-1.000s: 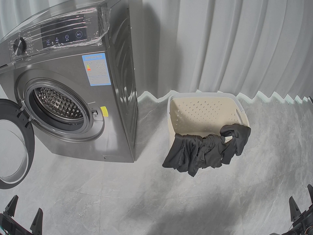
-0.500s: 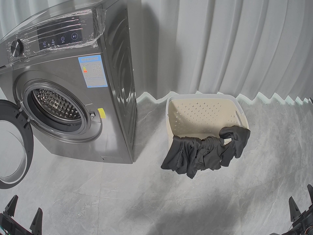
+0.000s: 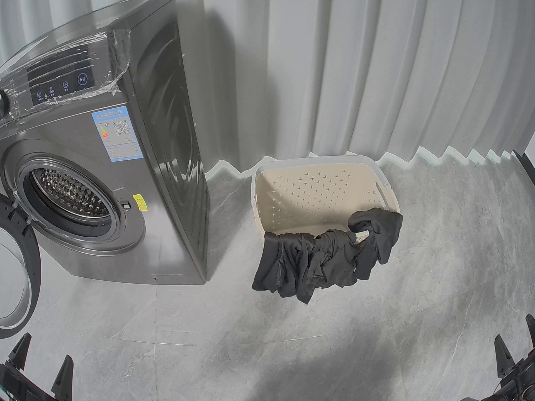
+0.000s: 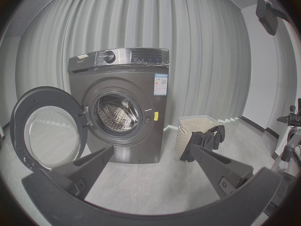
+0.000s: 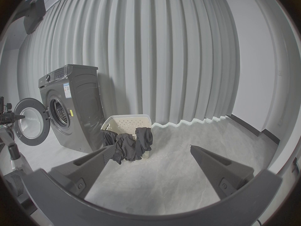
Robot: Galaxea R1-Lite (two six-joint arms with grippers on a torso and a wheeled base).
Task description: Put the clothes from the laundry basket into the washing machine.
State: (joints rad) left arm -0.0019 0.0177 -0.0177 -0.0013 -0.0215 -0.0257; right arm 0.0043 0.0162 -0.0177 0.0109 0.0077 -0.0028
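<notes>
Your left gripper (image 4: 151,147) and right gripper (image 5: 151,147) spread wide, empty — dark clothes (image 3: 312,257) drape the laundry basket (image 3: 317,196) rim.

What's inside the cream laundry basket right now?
The cream perforated plastic laundry basket shows bare inner walls; dark grey clothes drape over its front rim, hiding much of the wall below it.

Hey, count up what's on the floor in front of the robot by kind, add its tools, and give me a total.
Washing machine: 1
Laundry basket: 1
Dark clothes bundle: 1
Tools: 2, left tool and right tool
Total: 5
</notes>
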